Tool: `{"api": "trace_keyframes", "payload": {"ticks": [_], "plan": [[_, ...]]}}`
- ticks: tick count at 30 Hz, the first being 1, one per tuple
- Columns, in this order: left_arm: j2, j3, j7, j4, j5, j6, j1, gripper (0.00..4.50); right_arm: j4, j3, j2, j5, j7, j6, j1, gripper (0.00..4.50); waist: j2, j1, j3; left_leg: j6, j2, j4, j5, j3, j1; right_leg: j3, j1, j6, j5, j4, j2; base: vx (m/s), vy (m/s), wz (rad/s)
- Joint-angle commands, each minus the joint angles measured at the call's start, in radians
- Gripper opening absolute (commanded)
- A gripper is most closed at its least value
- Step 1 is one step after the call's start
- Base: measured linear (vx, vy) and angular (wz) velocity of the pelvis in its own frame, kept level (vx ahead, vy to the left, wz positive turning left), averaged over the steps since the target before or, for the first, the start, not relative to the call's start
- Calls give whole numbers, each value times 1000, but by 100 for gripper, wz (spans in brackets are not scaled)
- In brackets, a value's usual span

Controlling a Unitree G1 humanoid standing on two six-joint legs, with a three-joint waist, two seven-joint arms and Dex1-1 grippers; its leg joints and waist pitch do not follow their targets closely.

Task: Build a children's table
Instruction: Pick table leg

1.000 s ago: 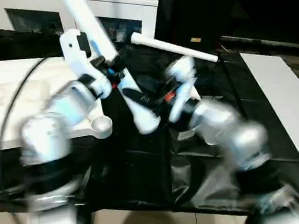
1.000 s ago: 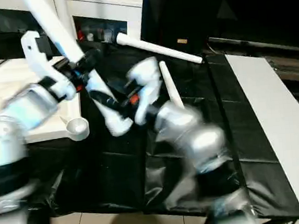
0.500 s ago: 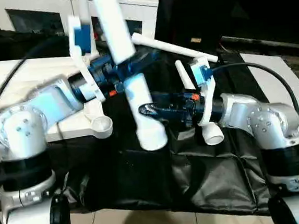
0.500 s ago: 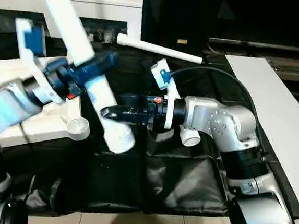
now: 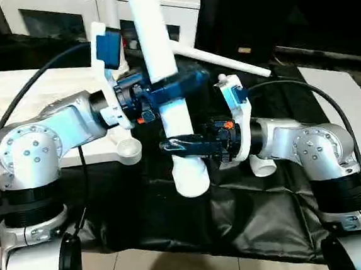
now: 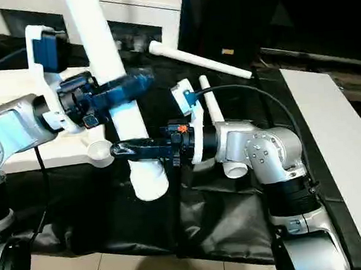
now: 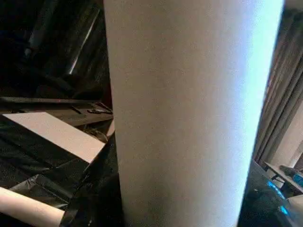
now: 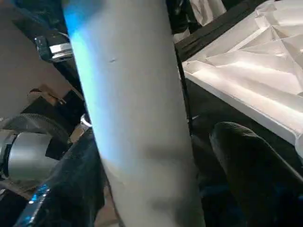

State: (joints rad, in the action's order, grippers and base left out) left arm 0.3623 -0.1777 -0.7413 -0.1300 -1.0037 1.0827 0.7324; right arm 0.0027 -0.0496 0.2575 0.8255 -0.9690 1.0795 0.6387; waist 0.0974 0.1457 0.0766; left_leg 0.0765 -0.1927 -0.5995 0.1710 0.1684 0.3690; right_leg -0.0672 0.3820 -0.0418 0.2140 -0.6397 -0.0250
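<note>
Left eye view: left tool (image 5: 164,89) grips leg (image 5: 166,79) beside tabletop's corner socket (image 5: 130,153).

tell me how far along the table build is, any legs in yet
One fitted, at the far corner; the near corner socket of the tabletop is empty. In hand: the left gripper clamps one leg upright, the right gripper straddling it lower down. Other legs lie on the black sheet.

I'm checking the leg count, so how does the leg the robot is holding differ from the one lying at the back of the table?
The held leg stands nearly upright; the back leg lies flat on the black sheet. The held leg sits in the left gripper with the right gripper at it lower down; the back leg lies apart from both. Both are white, round and long.
</note>
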Motion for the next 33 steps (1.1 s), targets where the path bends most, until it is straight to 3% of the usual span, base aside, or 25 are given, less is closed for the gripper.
{"api": "trace_keyframes", "payload": {"ticks": [1, 9, 12, 15, 20, 23, 24, 25, 26, 28, 33], "plan": [[7, 15, -18, 0, 8, -12, 18, 186, -25, 5, 16, 9, -5, 8, -6, 327, -33, 1, -76, 81, -46, 71, 148, -19, -17, 63, -47, -90, 171, 84, -117, 0, 0, 0], [16, 20, -23, 4, 11, -22, 16, 185, -23, -14, 20, -11, 11, -8, -9, 267, -33, 0, -76, 82, -46, 71, 145, -19, -17, 63, -47, -88, 169, 84, -117, 0, 0, 0], [13, 18, 19, 18, 32, -25, 16, 255, -15, -27, 13, -63, 50, -56, -10, 235, -34, 0, -77, 89, -47, 70, 146, -19, -18, 63, -45, -87, 166, 81, -118, 0, 0, 0], [-6, -4, 112, 53, 79, -45, 22, 276, 1, -33, -16, -143, 130, -151, -7, 215, -32, -1, -76, 94, -45, 71, 150, -19, -17, 63, -45, -79, 180, 83, -118, 0, 0, 0], [-19, -21, 154, 63, 90, -55, 20, 323, 0, -23, -67, -184, 215, -211, -6, 193, -31, -6, -77, 92, -46, 71, 145, -19, -18, 63, -44, -85, 164, 81, -116, 0, 0, 0], [-23, -22, 190, 70, 116, -77, 14, 346, 11, -39, -101, -255, 298, -294, -4, 190, -34, -7, -77, 97, -46, 73, 145, -20, -20, 63, -43, -90, 152, 79, -117, 0, 0, 0], [-31, -16, 237, 81, 165, -116, 15, 355, 13, -54, -117, -296, 335, -342, -5, 189, -33, -7, -77, 97, -47, 72, 145, -19, -20, 63, -42, -88, 151, 79, -117, 0, 0, 0], [-31, -16, 237, 81, 165, -116, 15, 355, 13, -54, -117, -296, 335, -342, -5, 189, -34, -8, -76, 101, -48, 73, 149, -20, -18, 64, -41, -84, 153, 79, -117, 0, 0, 0], [-49, -8, 308, 87, 221, -143, 11, 369, 36, -63, -153, -364, 430, -398, -6, 188, -34, -10, -76, 106, -48, 74, 152, -20, -21, 64, -41, -78, 157, 79, -117, 0, 0, 0], [-73, -12, 365, 91, 238, -137, 10, 389, 66, -92, -168, -456, 510, -480, -2, 187, -34, -12, -75, 120, -46, 75, 160, -20, -22, 64, -38, -71, 174, 79, -118, 0, 0, 0], [-154, -26, 493, 77, 274, -167, -5, 394, 110, -108, -210, -548, 621, -580, 1, 186, -29, -15, -75, 116, -44, 73, 170, -19, -19, 66, -41, -60, 150, 78, -115, 0, 0, 0]]}}
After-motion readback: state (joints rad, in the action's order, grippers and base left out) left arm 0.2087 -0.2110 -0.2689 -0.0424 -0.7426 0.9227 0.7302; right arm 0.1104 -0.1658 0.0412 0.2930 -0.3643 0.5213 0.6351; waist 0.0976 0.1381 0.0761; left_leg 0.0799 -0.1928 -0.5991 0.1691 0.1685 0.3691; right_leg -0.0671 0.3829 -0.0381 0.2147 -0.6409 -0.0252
